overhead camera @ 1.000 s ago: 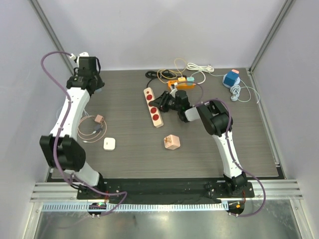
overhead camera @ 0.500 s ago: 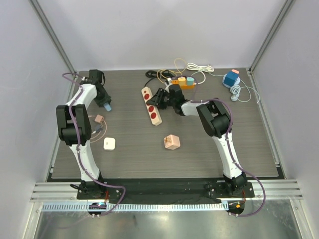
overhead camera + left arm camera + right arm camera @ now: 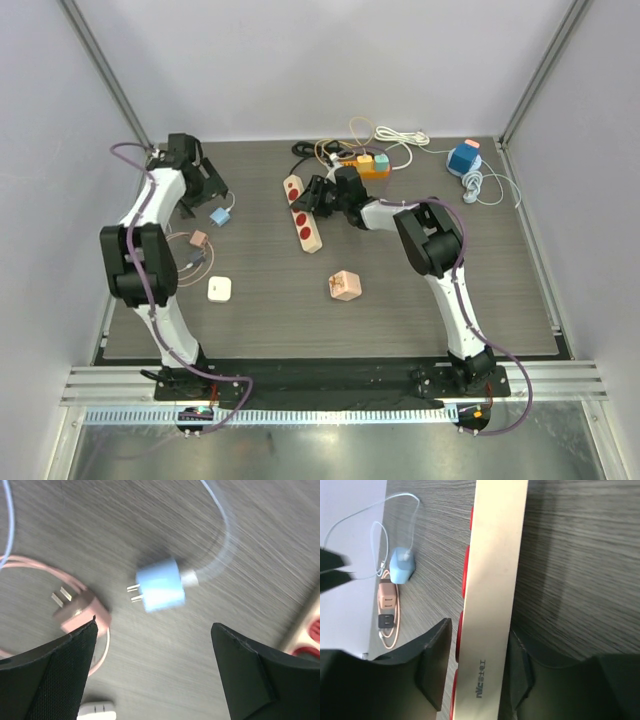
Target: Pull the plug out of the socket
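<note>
The left tool (image 3: 154, 630) stands wide and empty. The blue plug (image 3: 160, 585) lies free on the desk (image 3: 260, 540) at its 12 o'clock, 9 o'clock from the socket strip (image 3: 303, 212). I judge the plug light, hard and smooth, best gripped on its flat sides. The right wrist and top views show the right tool (image 3: 479, 630) straddling the strip; whether it presses, I cannot tell.

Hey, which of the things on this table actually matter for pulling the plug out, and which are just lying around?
For the job:
cream power strip
blue plug, lying unplugged on the table
left gripper, open above it
right gripper, astride the cream power strip

Just lying about:
pink plug
white charger
pink cube adapter
orange power strip
blue adapter
</note>
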Controlling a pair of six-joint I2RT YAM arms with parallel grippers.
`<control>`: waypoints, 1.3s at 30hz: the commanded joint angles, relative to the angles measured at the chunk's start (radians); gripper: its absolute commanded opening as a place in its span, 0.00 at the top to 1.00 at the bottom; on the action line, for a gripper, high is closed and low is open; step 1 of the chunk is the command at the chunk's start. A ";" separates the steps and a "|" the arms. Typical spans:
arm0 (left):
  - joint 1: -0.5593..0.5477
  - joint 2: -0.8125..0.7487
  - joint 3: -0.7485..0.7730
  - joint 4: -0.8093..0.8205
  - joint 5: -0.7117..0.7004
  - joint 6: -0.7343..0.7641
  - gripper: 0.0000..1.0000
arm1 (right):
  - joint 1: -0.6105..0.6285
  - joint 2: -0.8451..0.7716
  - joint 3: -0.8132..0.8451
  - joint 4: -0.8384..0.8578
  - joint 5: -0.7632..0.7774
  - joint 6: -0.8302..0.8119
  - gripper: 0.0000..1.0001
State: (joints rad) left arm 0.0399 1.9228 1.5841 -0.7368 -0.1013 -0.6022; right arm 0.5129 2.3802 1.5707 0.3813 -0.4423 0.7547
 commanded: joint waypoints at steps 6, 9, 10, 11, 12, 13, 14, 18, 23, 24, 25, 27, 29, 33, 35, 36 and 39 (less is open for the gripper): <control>0.006 -0.467 -0.225 -0.015 0.169 0.001 0.00 | 0.021 -0.091 0.054 -0.220 0.119 -0.160 0.39; 0.006 -0.585 -0.346 0.006 0.264 -0.002 0.02 | 0.030 -0.157 0.055 -0.359 0.180 -0.195 0.33; 0.006 -0.654 -0.380 0.023 0.329 -0.008 0.03 | 0.032 -0.174 0.051 -0.373 0.203 -0.190 0.33; 0.005 -0.688 -0.416 0.042 0.354 -0.016 0.03 | 0.030 -0.215 0.045 -0.413 0.208 -0.186 0.32; 0.005 -0.727 -0.494 0.078 0.374 -0.039 0.03 | 0.032 -0.237 0.028 -0.448 0.212 -0.184 0.32; 0.006 -0.763 -0.524 0.095 0.418 -0.051 0.04 | 0.033 -0.263 0.019 -0.469 0.237 -0.187 0.31; 0.006 -0.835 -0.561 0.114 0.442 -0.062 0.04 | 0.039 -0.286 0.011 -0.493 0.264 -0.205 0.29; 0.006 -0.962 -0.647 0.128 0.546 -0.082 0.05 | 0.042 -0.416 -0.084 -0.558 0.391 -0.227 0.25; 0.006 -1.041 -0.603 0.030 0.522 -0.007 0.04 | 0.023 -0.538 -0.188 -0.532 0.527 -0.190 0.25; 0.005 -1.042 -0.592 0.028 0.538 -0.005 0.04 | 0.016 -0.550 -0.222 -0.489 0.548 -0.177 0.25; 0.005 -1.039 -0.581 0.034 0.545 -0.008 0.04 | 0.012 -0.559 -0.236 -0.469 0.560 -0.172 0.25; 0.005 -1.022 -0.558 0.066 0.580 -0.031 0.04 | -0.004 -0.576 -0.259 -0.428 0.617 -0.163 0.25; 0.006 -0.998 -0.552 0.105 0.601 -0.054 0.04 | -0.020 -0.576 -0.265 -0.398 0.658 -0.173 0.25; -0.003 -0.949 -0.555 0.226 0.611 -0.125 0.04 | -0.075 -0.550 -0.256 -0.316 0.712 -0.178 0.25; -0.021 -0.895 -0.546 0.253 0.597 -0.140 0.06 | -0.106 -0.539 -0.255 -0.291 0.715 -0.157 0.25; -0.062 -0.874 -0.530 0.275 0.589 -0.151 0.07 | -0.140 -0.532 -0.258 -0.260 0.709 -0.144 0.25; -0.171 -0.766 -0.484 0.310 0.510 -0.148 0.07 | -0.189 -0.507 -0.273 -0.159 0.671 -0.106 0.25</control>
State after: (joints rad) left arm -0.0441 1.0901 1.0336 -0.5377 0.4400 -0.7292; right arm 0.3702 1.8538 1.2987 0.0540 0.2058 0.6018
